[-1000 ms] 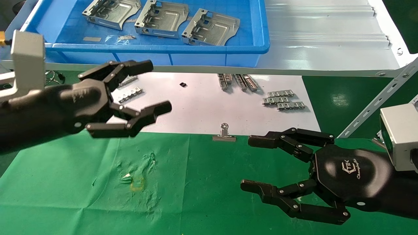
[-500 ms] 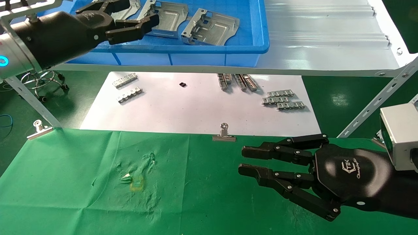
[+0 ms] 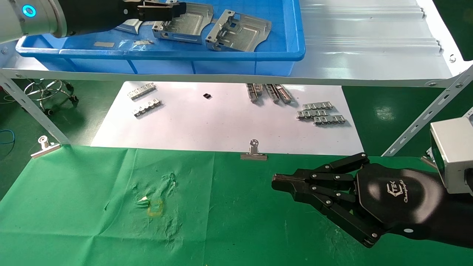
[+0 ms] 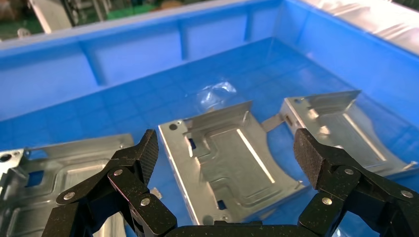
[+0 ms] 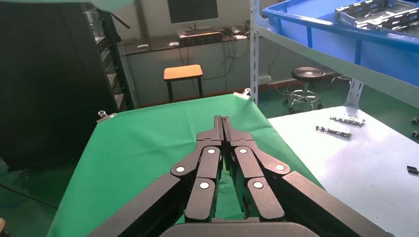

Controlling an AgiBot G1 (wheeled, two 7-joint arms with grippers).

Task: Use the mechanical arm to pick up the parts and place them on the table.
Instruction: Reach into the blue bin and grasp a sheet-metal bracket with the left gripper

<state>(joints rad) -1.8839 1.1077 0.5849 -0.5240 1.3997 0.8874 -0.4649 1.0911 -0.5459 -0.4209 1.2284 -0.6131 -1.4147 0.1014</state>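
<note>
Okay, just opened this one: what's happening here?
The left gripper has reached into the blue bin on the grey shelf and hovers open over the middle one of three silver parts, not yet gripping it. The right gripper is shut and empty, parked over the green table. No part has reached the table so far.

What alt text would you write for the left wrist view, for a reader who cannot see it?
The left gripper, fingers spread open, hovers over a silver sheet-metal part lying flat in a blue bin. Two more such parts lie on either side of it in the bin, and none is grasped yet.
</note>
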